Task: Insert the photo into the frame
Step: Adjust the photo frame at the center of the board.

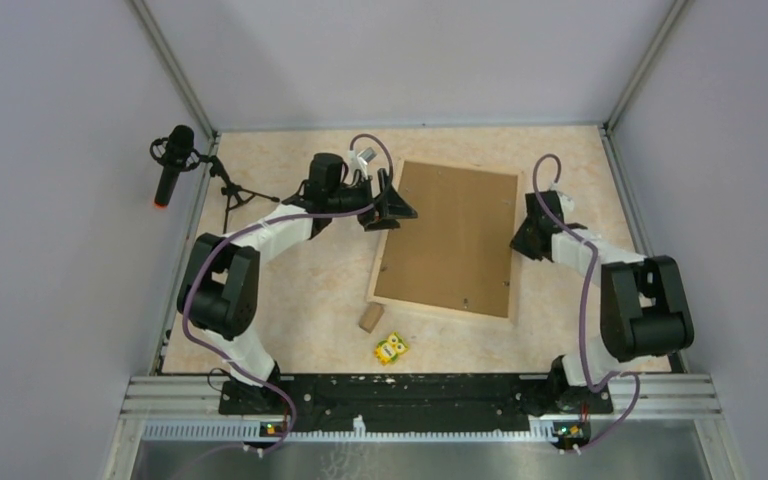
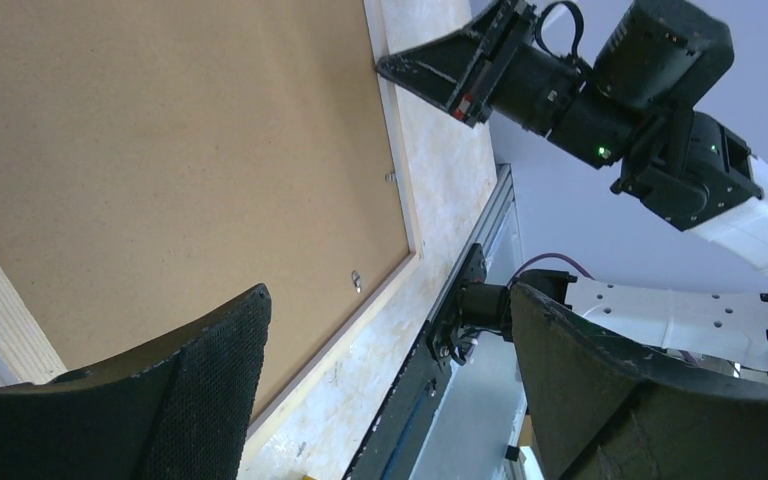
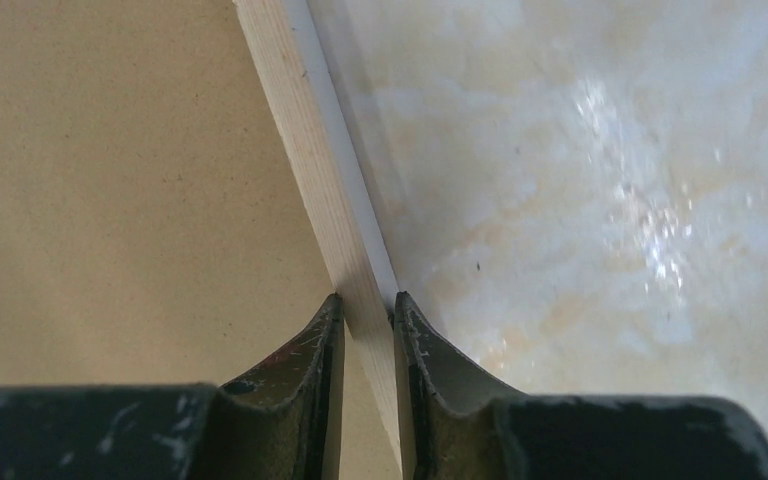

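The frame (image 1: 440,307) lies back-up, board (image 1: 450,235) filling it and no photo showing, so the right gripper (image 1: 522,238) pinches its rail at 3 o'clock, likely to turn it on the table, while the left gripper (image 1: 392,200) hangs wide at 10 o'clock.

The top camera is looking down over the whole pale marbled worktop (image 1: 300,290) from above its near edge. Both wrist cameras are sharing the right edge of the thin pale wooden picture frame (image 3: 305,150): left from across it, right close above.
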Tool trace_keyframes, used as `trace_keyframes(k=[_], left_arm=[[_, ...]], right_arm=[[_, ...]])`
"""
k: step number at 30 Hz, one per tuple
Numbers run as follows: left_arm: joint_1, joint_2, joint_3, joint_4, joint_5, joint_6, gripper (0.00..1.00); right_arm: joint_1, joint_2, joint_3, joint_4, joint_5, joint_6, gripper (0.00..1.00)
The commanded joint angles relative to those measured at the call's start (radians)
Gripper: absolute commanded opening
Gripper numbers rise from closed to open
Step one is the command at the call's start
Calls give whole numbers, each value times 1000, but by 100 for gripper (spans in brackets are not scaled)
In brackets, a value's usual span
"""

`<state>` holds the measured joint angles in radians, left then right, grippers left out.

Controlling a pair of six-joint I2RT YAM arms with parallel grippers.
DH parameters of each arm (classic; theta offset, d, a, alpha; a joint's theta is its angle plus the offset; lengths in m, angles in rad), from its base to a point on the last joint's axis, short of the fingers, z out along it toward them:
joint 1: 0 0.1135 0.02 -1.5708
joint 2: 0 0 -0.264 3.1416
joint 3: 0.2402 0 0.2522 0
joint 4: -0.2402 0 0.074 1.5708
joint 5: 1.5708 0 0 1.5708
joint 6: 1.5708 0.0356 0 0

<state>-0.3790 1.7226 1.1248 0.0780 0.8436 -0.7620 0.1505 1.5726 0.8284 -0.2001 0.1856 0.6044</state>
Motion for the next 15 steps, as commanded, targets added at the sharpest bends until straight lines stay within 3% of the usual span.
trace_keyframes(k=[1, 5, 8, 13, 15], left_arm=[[1, -54, 5, 34, 16, 4, 92], [0, -40, 5, 32, 25, -4, 92], [0, -43, 7, 29, 21, 6, 92], [0, -44, 11, 20, 29, 6, 92], [-4, -46, 12, 20, 32, 5, 92]], right_arm=[[7, -82, -113, -101, -27, 259, 0], [46, -152, -239, 32, -96, 486, 0], [169, -214, -264, 40, -22, 615, 0], [258, -286, -261, -12, 23, 619, 0], [257, -341, -263, -37, 54, 550, 7]])
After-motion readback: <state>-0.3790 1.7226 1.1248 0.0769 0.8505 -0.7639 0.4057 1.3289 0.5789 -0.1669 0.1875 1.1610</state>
